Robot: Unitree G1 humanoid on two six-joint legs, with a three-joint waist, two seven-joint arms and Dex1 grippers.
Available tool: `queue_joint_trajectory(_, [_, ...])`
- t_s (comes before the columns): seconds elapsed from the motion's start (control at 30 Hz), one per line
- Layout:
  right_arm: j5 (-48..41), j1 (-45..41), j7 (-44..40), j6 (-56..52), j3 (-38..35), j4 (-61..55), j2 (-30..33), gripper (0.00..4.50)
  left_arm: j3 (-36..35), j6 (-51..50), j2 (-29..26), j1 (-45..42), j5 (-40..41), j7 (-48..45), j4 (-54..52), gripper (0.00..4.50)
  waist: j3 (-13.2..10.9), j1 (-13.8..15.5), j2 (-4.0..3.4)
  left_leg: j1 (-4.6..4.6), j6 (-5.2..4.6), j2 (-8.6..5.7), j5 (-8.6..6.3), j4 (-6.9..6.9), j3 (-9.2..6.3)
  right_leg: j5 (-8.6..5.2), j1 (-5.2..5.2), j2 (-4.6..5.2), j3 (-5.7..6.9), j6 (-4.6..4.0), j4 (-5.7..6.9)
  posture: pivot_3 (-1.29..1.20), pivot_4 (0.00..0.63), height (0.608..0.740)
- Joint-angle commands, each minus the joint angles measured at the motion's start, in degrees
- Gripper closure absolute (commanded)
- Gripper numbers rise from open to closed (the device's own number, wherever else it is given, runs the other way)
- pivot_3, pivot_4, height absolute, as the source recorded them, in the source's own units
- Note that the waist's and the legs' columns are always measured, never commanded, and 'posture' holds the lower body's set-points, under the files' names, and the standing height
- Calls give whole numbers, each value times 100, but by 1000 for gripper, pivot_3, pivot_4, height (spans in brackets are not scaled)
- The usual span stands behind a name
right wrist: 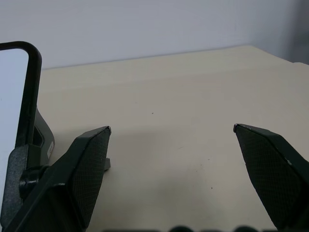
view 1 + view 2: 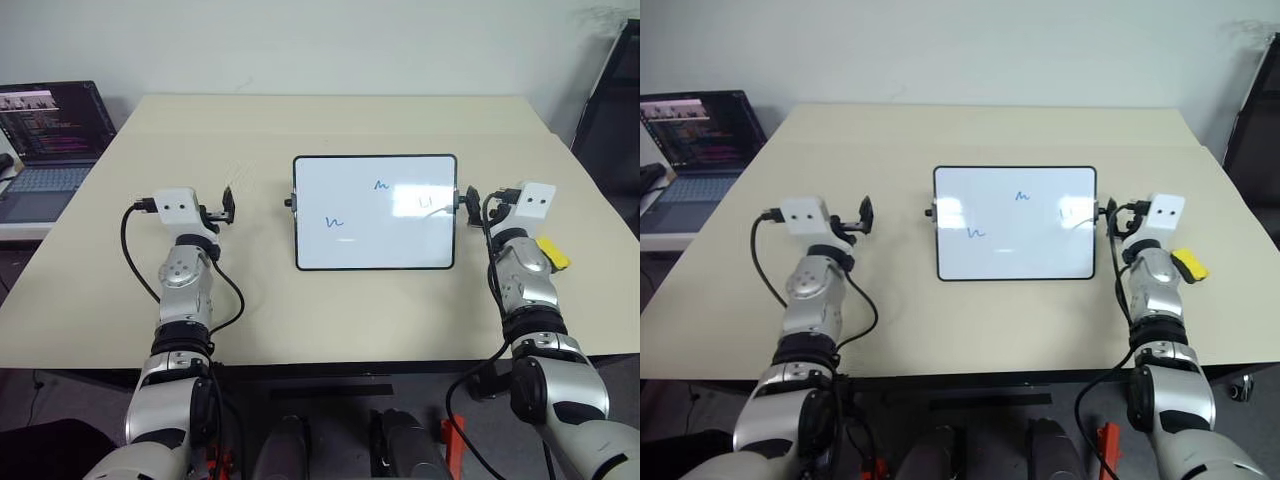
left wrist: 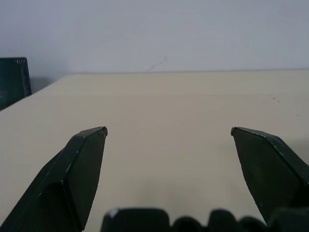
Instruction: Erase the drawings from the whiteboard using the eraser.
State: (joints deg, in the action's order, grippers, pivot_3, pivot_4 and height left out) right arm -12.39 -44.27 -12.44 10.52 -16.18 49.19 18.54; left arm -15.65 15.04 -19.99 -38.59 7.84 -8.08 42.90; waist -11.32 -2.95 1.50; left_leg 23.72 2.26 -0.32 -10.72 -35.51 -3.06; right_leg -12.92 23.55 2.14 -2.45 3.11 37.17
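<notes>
Jaws, left gripper [image 3: 169, 133]: apart, both black fingers spread wide with bare tabletop between them, nothing held.
Jaws, right gripper [image 1: 171, 130]: apart as well, fingers spread wide, nothing between them but table surface.
Left gripper position: raised above the table [image 2: 300, 310], well to the left of the whiteboard, pointing forward across the tabletop.
Right gripper position: just beside the whiteboard's right edge, near the small black side knob; in the right wrist view the board's black frame and its stand sit close by one finger.
Whiteboard [image 2: 375, 240]: near the middle of the table, propped at a tilt facing the robot, black frame with rounded corners, a knob on each side.
Drawings: three small blue squiggles on the white surface, all unerased. One drawing [image 2: 334, 222] sits low on the left part of the board, another [image 2: 381, 184] higher up near the centre, the third [image 2: 427, 203] by the right edge, partly washed out by a bright reflection.
Eraser [image 2: 553, 252]: small yellow block lying on the table to the right of the right forearm, behind the gripper's fingertips and apart from them, untouched.
Laptop [image 2: 50, 135]: open at the far left beside the table, dark screen lit with lines of text.
Wall: plain and pale behind the table's far edge.
</notes>
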Motion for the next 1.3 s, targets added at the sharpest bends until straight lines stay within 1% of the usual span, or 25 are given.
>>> queue_joint_trajectory(0.03, [31, -211, 30, 54, 30, -146, -14, 18, -32, 126, -119, -130, 26, -62, -50, 0, 0, -10, 0, 0, 0, 0, 0, 0, 0, 0, 0, 0, 0, 0, 0, 0, 150, 740])
queue_joint_trajectory(0.27, [23, -226, 88, 131, 5, -123, -24, 18, 0, 128, -67, -144, 36, -100, 10, 0, 0, -22, 0, 0, 0, 0, 0, 0, -1, 0, 0, 0, 1, 0, 1, 0, 150, 740])
queue_joint_trajectory(0.5, [13, -31, 203, 254, -150, -145, 145, 18, 135, -25, 37, -118, 59, -436, 46, 0, 0, -6, 0, 1, 0, -1, 0, 0, -1, 0, 0, 0, 1, 0, 0, 0, 150, 740])
queue_joint_trajectory(0.6, [-59, -5, 280, 204, -242, -332, 227, 18, 155, -139, 28, -145, 103, -549, -137, 0, 0, -1, 0, 1, 0, -1, 0, 0, -1, 1, 0, 1, 0, 1, -1, 0, 150, 740])
queue_joint_trajectory(0.7, [-68, -5, 210, 163, -217, -400, 324, 18, 117, -122, -99, -243, 109, -624, -164, 0, 0, -3, 0, 1, 0, -1, 0, 0, -1, 1, 0, 1, 0, 1, 0, 0, 150, 740])
queue_joint_trajectory(0.77, [-145, 80, 37, -62, -197, -737, 426, 18, 54, -318, -399, -258, 255, -1001, -482, 0, 0, -18, 0, 1, 0, -1, 0, 0, -1, 1, 0, 1, 0, 1, 0, 0, 150, 740])
queue_joint_trajectory(0.83, [-230, 172, -203, -310, -214, -1052, 629, 18, 201, -773, -690, -141, 495, -1787, -1062, 0, -1, -30, 0, 1, 0, 1, 0, 1, -1, 0, 1, 0, 1, 1, 0, 0, 150, 740])
queue_joint_trajectory(0.93, [-357, 299, -563, -751, -269, -1303, 1005, 18, 508, -1507, -1013, 108, 698, -2636, -1887, 0, 0, -23, 0, 6, 0, -1, 0, 2, -3, 0, 2, 2, 3, 0, -4, 0, 150, 740])
queue_joint_trajectory(0.97, [-420, 341, -709, -957, -301, -1372, 1178, 18, 599, -1842, -1164, 208, 885, -3007, -2271, 0, 0, -18, -1, 6, 0, -3, 0, 2, -3, 0, 0, 4, 3, 1, -5, 0, 150, 740])
queue_joint_trajectory(1.03, [-486, 399, -984, -1358, -334, -1490, 1527, 18, 747, -2714, -1484, 385, 1439, -3734, -3124, 0, 0, -4, -1, 4, -1, -5, -1, 1, -3, 0, -4, 8, 2, 1, -7, 0, 150, 740])
queue_joint_trajectory(1.1, [-485, 427, -1259, -1803, -296, -1584, 1899, 18, 820, -3648, -1728, 431, 2136, -4273, -3950, 0, -1, 9, -1, 6, -1, -3, -1, 1, -4, 0, -3, 7, 4, 1, -8, 0, 150, 740])
queue_joint_trajectory(1.2, [-541, 347, -1614, -2410, -292, -1497, 2406, 18, 1033, -4584, -1684, 201, 2845, -4588, -4712, 0, -2, 21, 0, 6, -1, -1, -1, -3, -7, -2, -4, 5, 8, 1, -8, 0, 150, 740])
queue_joint_trajectory(1.3, [-449, 206, -1774, -2654, -293, -1138, 2818, 18, 1474, -4781, -1111, -83, 2995, -4611, -4951, 0, -1, 25, -3, 2, -3, -2, -2, -19, -5, -7, -15, 4, 6, 15, -9, 0, 150, 740])
